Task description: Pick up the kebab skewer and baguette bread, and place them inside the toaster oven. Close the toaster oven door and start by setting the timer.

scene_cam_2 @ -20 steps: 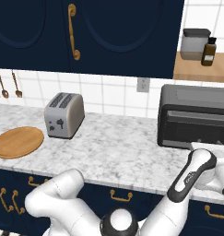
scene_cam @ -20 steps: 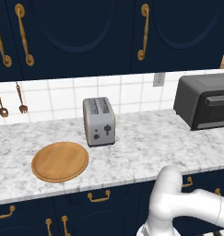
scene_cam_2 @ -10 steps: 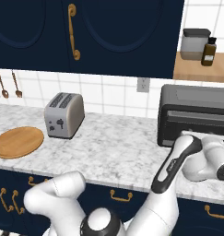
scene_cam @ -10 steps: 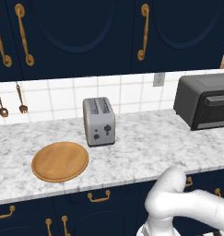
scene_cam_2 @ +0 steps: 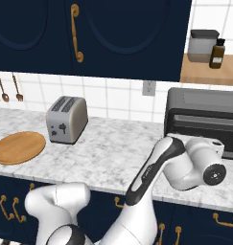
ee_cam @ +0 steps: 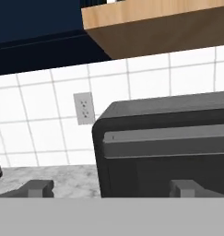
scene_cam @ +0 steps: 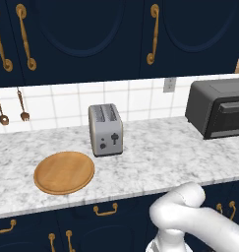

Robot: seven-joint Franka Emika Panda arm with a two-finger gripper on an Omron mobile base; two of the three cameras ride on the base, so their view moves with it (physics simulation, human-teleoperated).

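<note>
The boxy dark grey toaster oven sat on the marble table, door shut. The tool faced it, tips apart, empty. Its rigid bar handle likely offers a firm hold.

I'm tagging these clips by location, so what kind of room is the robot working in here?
A kitchen, rendered rather than real. A marble-look counter runs under dark blue cabinets, with a silver two-slot toaster, a toaster oven and a round wooden plate on it, and a white tiled backsplash behind.
</note>
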